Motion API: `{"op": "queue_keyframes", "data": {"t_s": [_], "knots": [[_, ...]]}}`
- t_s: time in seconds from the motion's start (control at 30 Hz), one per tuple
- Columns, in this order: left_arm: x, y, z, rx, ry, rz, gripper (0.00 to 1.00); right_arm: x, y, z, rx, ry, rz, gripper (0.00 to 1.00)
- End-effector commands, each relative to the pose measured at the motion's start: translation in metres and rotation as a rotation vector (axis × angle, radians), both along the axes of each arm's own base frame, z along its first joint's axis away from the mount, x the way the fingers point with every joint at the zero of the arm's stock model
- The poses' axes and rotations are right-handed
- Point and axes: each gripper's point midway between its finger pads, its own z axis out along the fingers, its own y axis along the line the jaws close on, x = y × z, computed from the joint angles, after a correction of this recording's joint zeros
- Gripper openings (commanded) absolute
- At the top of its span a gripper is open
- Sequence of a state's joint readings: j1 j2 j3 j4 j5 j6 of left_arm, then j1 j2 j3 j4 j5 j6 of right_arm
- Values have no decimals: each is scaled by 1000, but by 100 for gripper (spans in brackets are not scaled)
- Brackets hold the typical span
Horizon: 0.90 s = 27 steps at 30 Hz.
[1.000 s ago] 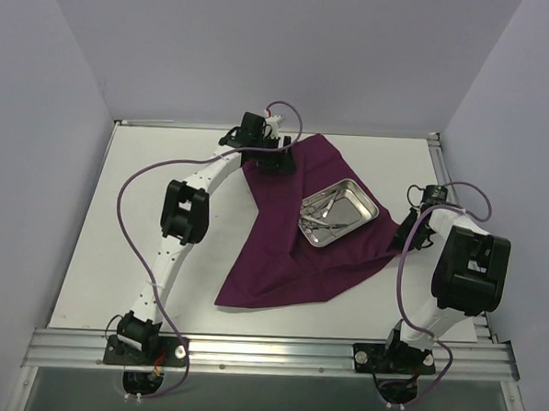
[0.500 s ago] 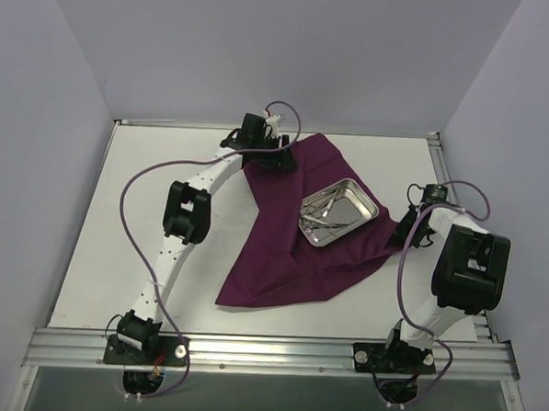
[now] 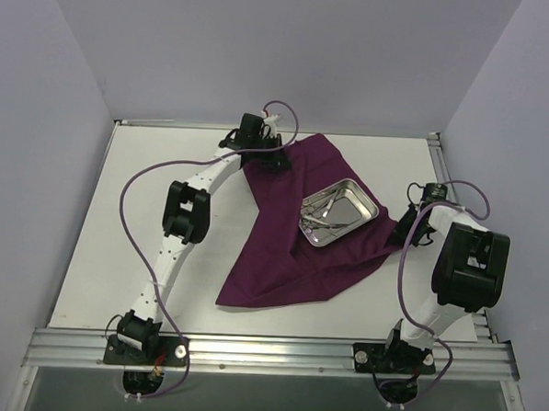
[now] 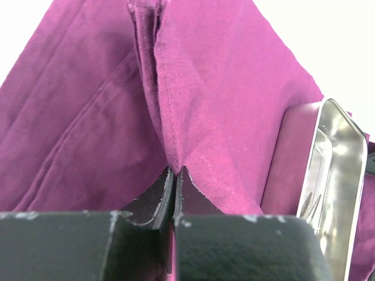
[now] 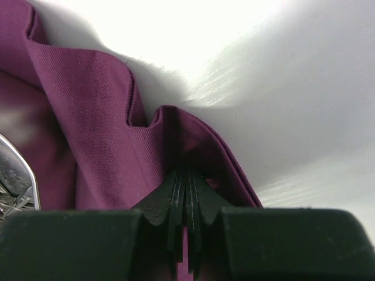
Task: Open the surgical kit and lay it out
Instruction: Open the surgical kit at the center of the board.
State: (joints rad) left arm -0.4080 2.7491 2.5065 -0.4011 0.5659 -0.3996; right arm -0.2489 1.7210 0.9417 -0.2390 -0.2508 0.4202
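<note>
Closest to me, the near corner of the cloth wrap (image 3: 252,278) lies flat on the table (image 3: 135,226), a short way beyond the arm bases, with nothing pinning it. Further out on the right, my right hand (image 5: 186,175) is clenched on a fold of the wrap's right edge. Its wrist view shows purple fabric bunched between the fingertips, low against the table. Just left of it, the tray (image 3: 356,202) rests on the wrap, with the instruments (image 3: 320,214) lying in its left part. Furthest away, my left hand (image 4: 176,173) is pinched tight on a raised ridge of fabric at the wrap's far corner, and the tray's rim shows off to one side in its wrist view.

Both hands grip the same sheet, and the tray stands on it between them. If I draw either hand outward to spread the wrap, I judge the tray will ride along. A quick or upward tug could tilt it and spill the instruments. Pulling both together may tauten the cloth under the tray and lift one edge. The left hand holds only a narrow ridge, so it could slip free under load and leave that corner rumpled. The loose near corner could also drag and fold under.
</note>
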Motion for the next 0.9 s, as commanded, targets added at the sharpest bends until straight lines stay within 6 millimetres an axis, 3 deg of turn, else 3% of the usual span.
{"op": "queue_keyframes", "data": {"t_s": [0.0, 0.03, 0.07, 0.13, 0.17, 0.27, 0.4, 0.53, 0.57, 0.6, 0.63, 0.67, 0.7, 0.73, 0.77, 0.83, 0.87], "knots": [[19, 21, 82, -42, -128, 56, 2, -62, -5, -50, -64, 279, -14, 0], [18, 27, 82, -41, -114, 69, 2, -64, -8, -50, -72, 290, -25, 0], [19, 32, 106, -57, -145, 80, 2, -66, -11, -51, -87, 301, -34, 0], [19, 46, 112, -52, -134, 112, 2, -73, -16, -51, -106, 327, -56, 0], [16, 51, 129, -60, -144, 122, 2, -74, -18, -51, -113, 332, -62, 0], [8, 69, 148, -31, -128, 167, 2, -81, -22, -51, -125, 357, -80, 0], [-6, 100, 155, 35, -88, 256, 2, -86, -26, -49, -146, 380, -103, 0], [-24, 149, 146, 110, 9, 389, 2, -87, -34, -45, -188, 391, -123, 0], [-30, 171, 154, 117, 27, 436, 2, -87, -35, -44, -192, 390, -121, 0], [-41, 187, 132, 148, 96, 474, 2, -88, -35, -44, -192, 398, -122, 0], [-48, 199, 125, 152, 137, 506, 2, -88, -34, -44, -188, 397, -119, 0], [-55, 221, 135, 143, 138, 553, 2, -88, -34, -43, -185, 395, -119, 0], [-73, 232, 109, 166, 211, 568, 2, -87, -33, -43, -181, 393, -116, 0], [-82, 242, 104, 168, 233, 589, 2, -87, -32, -43, -180, 394, -114, 0], [-92, 251, 111, 166, 226, 608, 2, -86, -32, -42, -176, 388, -114, 0], [-116, 276, 85, 221, 308, 656, 2, -86, -30, -42, -166, 385, -112, 0], [-129, 284, 80, 241, 346, 667, 9, -85, -29, -41, -159, 381, -114, 0]]}}
